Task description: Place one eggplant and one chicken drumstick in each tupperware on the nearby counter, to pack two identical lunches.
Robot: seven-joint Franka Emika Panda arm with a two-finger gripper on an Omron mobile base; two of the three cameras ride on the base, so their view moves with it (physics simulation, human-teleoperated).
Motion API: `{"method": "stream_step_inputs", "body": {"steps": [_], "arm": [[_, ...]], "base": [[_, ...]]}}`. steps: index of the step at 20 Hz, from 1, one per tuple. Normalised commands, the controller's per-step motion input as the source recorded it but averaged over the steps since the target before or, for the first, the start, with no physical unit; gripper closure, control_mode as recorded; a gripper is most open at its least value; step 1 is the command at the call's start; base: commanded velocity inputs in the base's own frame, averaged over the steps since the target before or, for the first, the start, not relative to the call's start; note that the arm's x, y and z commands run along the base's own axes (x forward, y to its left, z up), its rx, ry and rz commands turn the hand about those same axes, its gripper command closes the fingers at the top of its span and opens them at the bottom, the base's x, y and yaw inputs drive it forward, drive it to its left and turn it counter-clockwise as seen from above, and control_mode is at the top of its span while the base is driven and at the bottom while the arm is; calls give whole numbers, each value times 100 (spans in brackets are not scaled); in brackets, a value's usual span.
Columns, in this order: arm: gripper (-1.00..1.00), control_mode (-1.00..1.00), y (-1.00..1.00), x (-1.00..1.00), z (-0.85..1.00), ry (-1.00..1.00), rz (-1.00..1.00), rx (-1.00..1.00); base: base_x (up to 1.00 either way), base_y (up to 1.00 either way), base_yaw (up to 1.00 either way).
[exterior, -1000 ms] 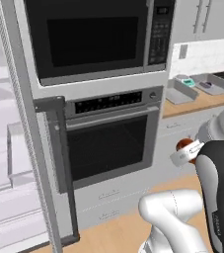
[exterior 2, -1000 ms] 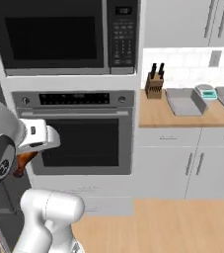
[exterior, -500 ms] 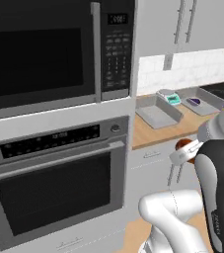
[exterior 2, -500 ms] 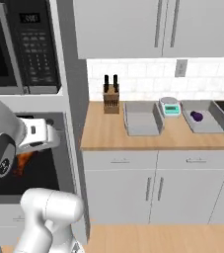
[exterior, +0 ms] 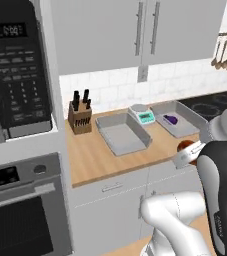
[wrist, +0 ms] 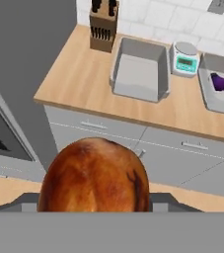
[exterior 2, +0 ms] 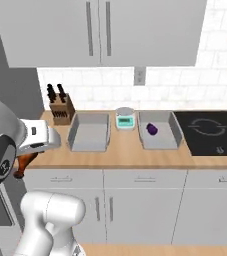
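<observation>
Between the gripper (wrist: 94,210)'s two dark finger tips sits a glossy reddish-brown chicken drumstick (wrist: 94,177), its rounded meaty end bulging up at the bottom of the hand view; the jaws stand apart at its sides, pinching it. From the left base camera the same drumstick (exterior: 186,146) peeks out beside the white hand, in front of the counter edge, and from the right base camera its brown end (exterior 2: 24,162) hangs under the hand at the left end of the cabinets.

Ahead lies the long light-brown wooden counter (exterior 2: 130,155) over pale grey cabinet fronts with bar handles (exterior 2: 150,210). On it rest two large shallow grey rectangular tupperwares with raised rims. The left tupperware (exterior 2: 89,132) has nothing showing inside it. The right tupperware (exterior 2: 157,131) holds one small glossy dark purple eggplant (exterior 2: 151,129), lying toward its back half. Between the two containers, near the wall, stands a small white digital scale with a teal display (exterior 2: 125,119). A brown wooden knife block with black handles (exterior 2: 60,106) stands at the counter's left end, beside the left container.

Right of the second container is a black stovetop (exterior 2: 212,132). White tiles with a wall socket (exterior 2: 139,76) back the counter, pale grey upper cabinets (exterior 2: 100,32) hang above, and wooden utensils (exterior: 224,51) hang at the far right. A black microwave (exterior: 12,75) above an oven (exterior: 20,210) fills the tall unit to the left.
</observation>
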Motion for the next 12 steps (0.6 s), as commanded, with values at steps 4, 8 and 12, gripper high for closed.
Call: {"method": "stream_step_inputs", "body": {"steps": [4, 8, 12], "arm": [[100, 100, 0, 0, 0, 0, 0, 0], [100, 100, 0, 0, 0, 0, 0, 0], [100, 100, 0, 0, 0, 0, 0, 0]], "base": [[49, -100, 5], [44, -100, 20], [52, -98, 40]]}}
